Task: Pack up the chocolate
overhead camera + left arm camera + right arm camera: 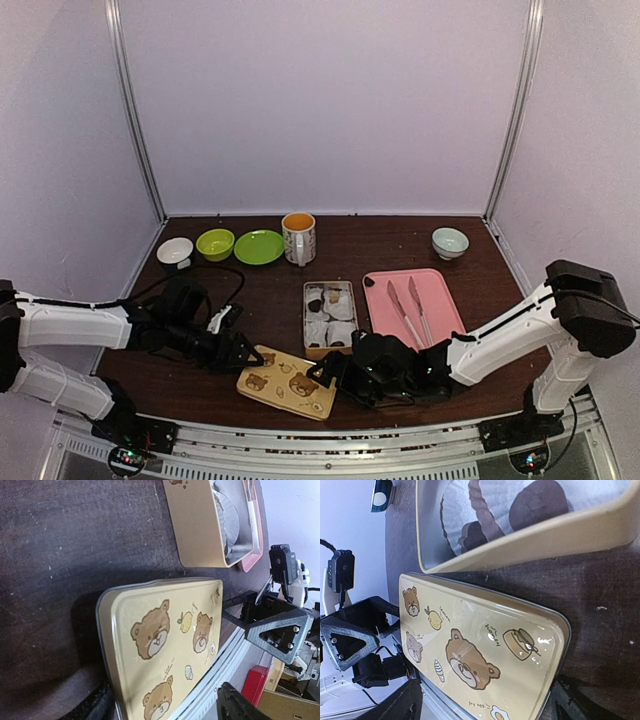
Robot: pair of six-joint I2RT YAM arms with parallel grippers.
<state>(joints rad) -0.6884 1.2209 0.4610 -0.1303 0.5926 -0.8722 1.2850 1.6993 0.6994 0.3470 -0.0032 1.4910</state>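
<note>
The chocolate (316,298) lies as small dark lumps in white paper cups inside the open tan tin (308,322); one round piece (537,502) shows close up. The bear-printed tin lid (285,383) lies near the table's front edge. My left gripper (245,357) is at the lid's left end, and its fingers (97,705) are part open around the lid (160,630). At the lid's right end is my right gripper (325,372), closed on the lid. Its fingers (405,705) stand either side of the lid (480,640), with the tin's wall (545,535) just beyond.
A pink tray (445,300) right of the tin holds metal tongs (410,308). Along the back stand a white bowl (175,250), a green bowl (215,243), a green plate (259,246), a mug (298,238) and a pale bowl (450,242). The table's front rail (330,440) runs just beside the lid.
</note>
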